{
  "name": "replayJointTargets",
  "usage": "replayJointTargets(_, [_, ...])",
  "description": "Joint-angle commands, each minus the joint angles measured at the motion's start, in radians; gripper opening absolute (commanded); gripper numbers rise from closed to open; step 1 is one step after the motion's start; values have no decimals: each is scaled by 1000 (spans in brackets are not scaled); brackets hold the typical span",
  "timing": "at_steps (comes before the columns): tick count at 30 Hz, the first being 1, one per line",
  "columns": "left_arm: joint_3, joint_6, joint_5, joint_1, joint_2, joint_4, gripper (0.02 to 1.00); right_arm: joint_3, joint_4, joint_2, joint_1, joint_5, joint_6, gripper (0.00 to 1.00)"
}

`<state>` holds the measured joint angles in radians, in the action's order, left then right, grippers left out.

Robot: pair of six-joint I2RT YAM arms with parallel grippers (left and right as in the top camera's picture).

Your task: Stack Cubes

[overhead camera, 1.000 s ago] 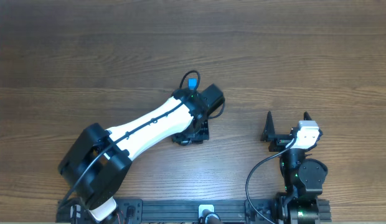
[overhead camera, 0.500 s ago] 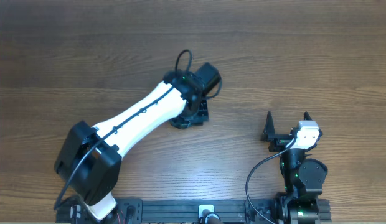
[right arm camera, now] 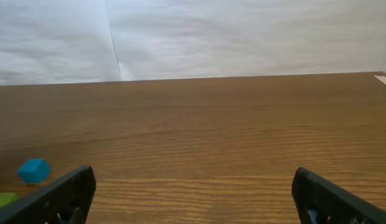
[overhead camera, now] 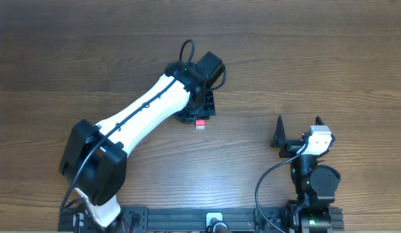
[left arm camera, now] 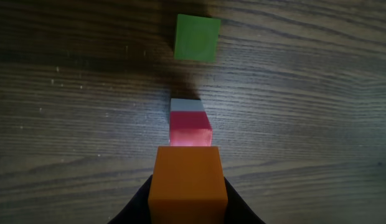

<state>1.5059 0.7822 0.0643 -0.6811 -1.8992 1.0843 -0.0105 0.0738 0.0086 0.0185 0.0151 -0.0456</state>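
From above, saw the left arm (overhead camera: 145, 116) stretched diagonally from its base toward the middle of the wooden table (overhead camera: 330, 52), with the left gripper (overhead camera: 195, 114) tucked dark under the wrist. Could not read its fingers from up there. Found a small red cube (overhead camera: 200, 123) on a white cube just beside that gripper, on the side toward the bases. Saw the right arm (overhead camera: 314, 175) folded close to its base, well apart from the red cube, with the right gripper (overhead camera: 298, 128) pointing up the picture, 2 fingers spread wide and empty.

From the left wrist, found the 2 fingers closed on an orange cube (left arm camera: 188, 182), 1 finger against each side face, held square between them. Saw the red cube directly beyond the orange one, partly covered by the orange top face; could not tell contact from a gap between the 2. Noted the white cube under the red one. Farther on, saw a green cube (left arm camera: 197, 38) flat on the wood, apart from the red one and roughly in line with both.

From the right wrist, saw both dark fingers (right arm camera: 62, 196) far apart, gripping nothing, with wood grain between. Found a blue cube (right arm camera: 33, 169) resting on the table off to one side, a green sliver (right arm camera: 1, 200) just beside it, and a white backdrop (right arm camera: 243, 37) behind the table's far edge
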Motion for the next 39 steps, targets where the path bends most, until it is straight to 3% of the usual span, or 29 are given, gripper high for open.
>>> replayJointTargets(1, [24,-20,11,5,-32,2,200,5,2,-4,-5,-9,2,991])
replayJointTargets(39, [24,-35,36,3,-91,-7,174,5,2,-3,-5,-9,2,993])
